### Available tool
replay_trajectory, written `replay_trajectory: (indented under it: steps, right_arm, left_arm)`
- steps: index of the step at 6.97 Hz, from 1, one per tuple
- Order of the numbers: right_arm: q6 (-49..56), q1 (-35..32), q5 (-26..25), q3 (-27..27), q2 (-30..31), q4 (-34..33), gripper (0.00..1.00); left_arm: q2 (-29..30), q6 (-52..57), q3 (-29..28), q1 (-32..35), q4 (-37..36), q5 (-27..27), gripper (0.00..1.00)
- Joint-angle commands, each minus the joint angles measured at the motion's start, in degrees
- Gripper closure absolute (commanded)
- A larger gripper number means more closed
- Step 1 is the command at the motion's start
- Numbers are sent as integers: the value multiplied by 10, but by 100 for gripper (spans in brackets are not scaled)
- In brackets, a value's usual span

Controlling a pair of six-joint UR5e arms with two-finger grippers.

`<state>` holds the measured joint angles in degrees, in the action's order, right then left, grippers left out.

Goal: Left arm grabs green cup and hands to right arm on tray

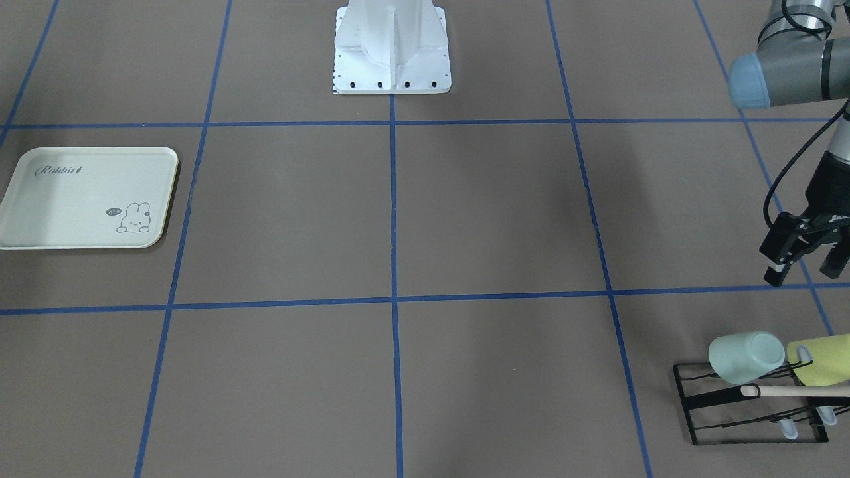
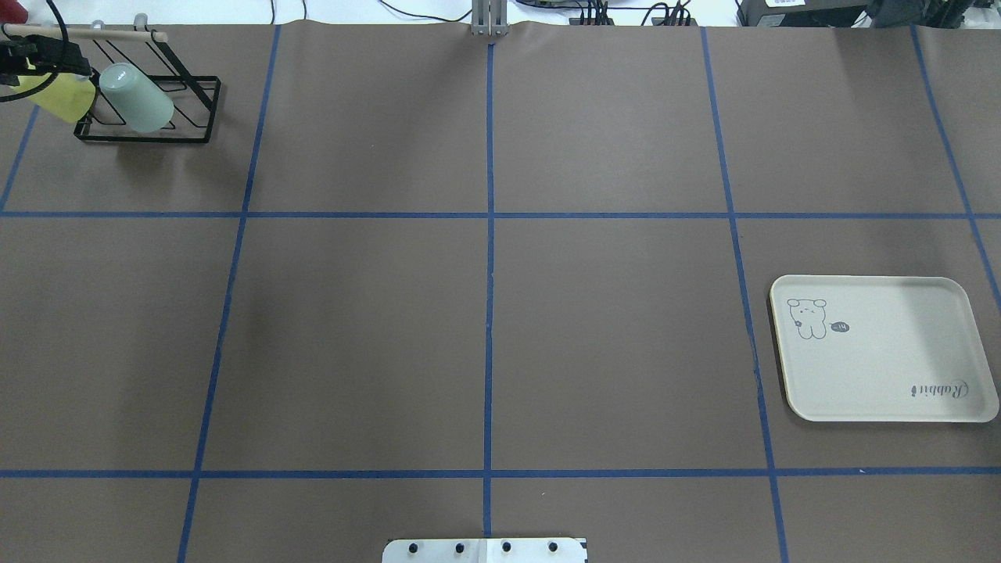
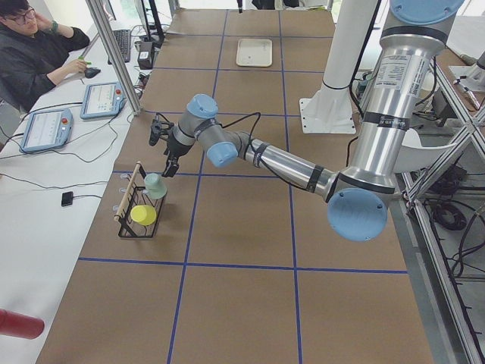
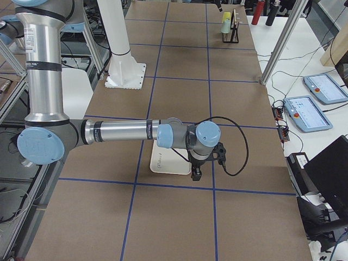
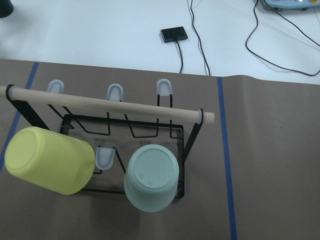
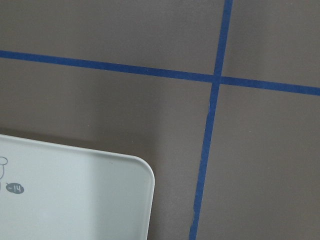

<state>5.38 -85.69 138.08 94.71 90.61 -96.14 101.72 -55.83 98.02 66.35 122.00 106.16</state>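
The green cup (image 1: 747,357) hangs mouth-down and tilted on a peg of the black wire rack (image 1: 704,401). It also shows in the overhead view (image 2: 137,98) and in the left wrist view (image 5: 151,177). My left gripper (image 1: 803,273) is open and empty, in the air on the robot's side of the rack, apart from the cup. The cream tray (image 1: 73,199) lies bare at the far end of the table (image 2: 884,367). My right gripper (image 4: 195,174) hovers by the tray's corner (image 6: 75,200). It is open.
A yellow-green cup (image 1: 823,358) hangs next to the green cup, further out toward the table's end (image 5: 50,160). A wooden rod (image 5: 110,106) runs across the rack's top. The white robot base (image 1: 392,53) stands at the table's middle edge.
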Motion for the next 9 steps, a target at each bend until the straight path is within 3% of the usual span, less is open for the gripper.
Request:
replay_trajectory:
  steps: [1, 3, 6, 7, 9]
  right_arm:
    - [0, 0, 0, 0, 0, 1, 0]
    - [1, 0, 0, 0, 0, 1, 0]
    - [1, 0, 0, 0, 0, 1, 0]
    - [1, 0, 0, 0, 0, 1, 0]
    - [1, 0, 0, 0, 0, 1, 0]
  left_arm:
    - [-9, -47, 1, -57, 31, -115, 0]
    - [-12, -88, -9, -108, 46, -195, 0]
    - [-12, -87, -33, -128, 53, -247, 0]
    - [-9, -87, -66, -142, 95, -276, 0]
    - [0, -86, -101, -146, 125, -278, 0]
